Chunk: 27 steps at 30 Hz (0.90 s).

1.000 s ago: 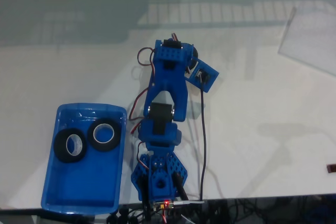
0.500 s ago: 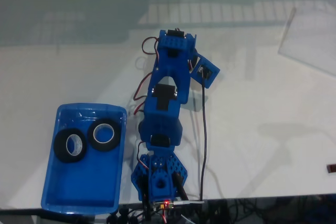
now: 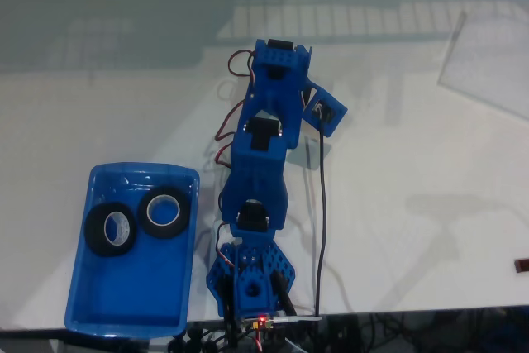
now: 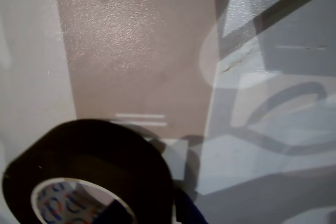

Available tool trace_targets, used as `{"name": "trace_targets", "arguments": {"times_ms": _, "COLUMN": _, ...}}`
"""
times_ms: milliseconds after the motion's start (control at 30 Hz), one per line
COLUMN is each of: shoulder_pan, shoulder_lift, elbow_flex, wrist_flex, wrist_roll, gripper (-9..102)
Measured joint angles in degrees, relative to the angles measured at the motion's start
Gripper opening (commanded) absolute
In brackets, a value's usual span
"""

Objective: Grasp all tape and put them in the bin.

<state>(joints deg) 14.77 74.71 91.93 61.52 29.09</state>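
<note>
Stretches farther out over the surface (image 3: 397, 171) than 1 second ago, toward the 3rd tape roll (image 4: 89, 174). Already 2 rolls (image 3: 110, 230) (image 3: 164, 212) in the blue bin (image 3: 124, 295). Tool state: cannot tell.

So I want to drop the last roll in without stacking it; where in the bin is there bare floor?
In the fixed view, the bin is bare across its near half, below the two tape rolls. The far half is crowded: both rolls lie side by side there, close together. The third roll shows in the wrist view.

blurred red-and-blue print inside tape roll (image 4: 68, 203) core, perhaps lettering, nothing legible
</note>
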Motion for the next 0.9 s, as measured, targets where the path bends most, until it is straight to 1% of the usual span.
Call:
{"name": "trace_targets", "arguments": {"times_ms": 367, "shoulder_pan": 0.1, "shoulder_lift": 0.2, "elbow_flex": -0.8, "wrist_flex": 2.2, "wrist_roll": -1.0, "gripper": 0}}
{"name": "trace_targets", "arguments": {"times_ms": 533, "shoulder_pan": -1.1, "shoulder_lift": 8.2, "elbow_flex": -0.6, "wrist_flex": 2.4, "wrist_roll": -4.2, "gripper": 0}}
{"name": "trace_targets", "arguments": {"times_ms": 733, "shoulder_pan": -9.7, "shoulder_lift": 24.1, "elbow_flex": 2.5, "wrist_flex": 3.6, "wrist_roll": -12.6, "gripper": 0}}
{"name": "trace_targets", "arguments": {"times_ms": 900, "shoulder_pan": -21.3, "shoulder_lift": 37.9, "elbow_flex": 3.5, "wrist_flex": 9.9, "wrist_roll": -23.6, "gripper": 0}}
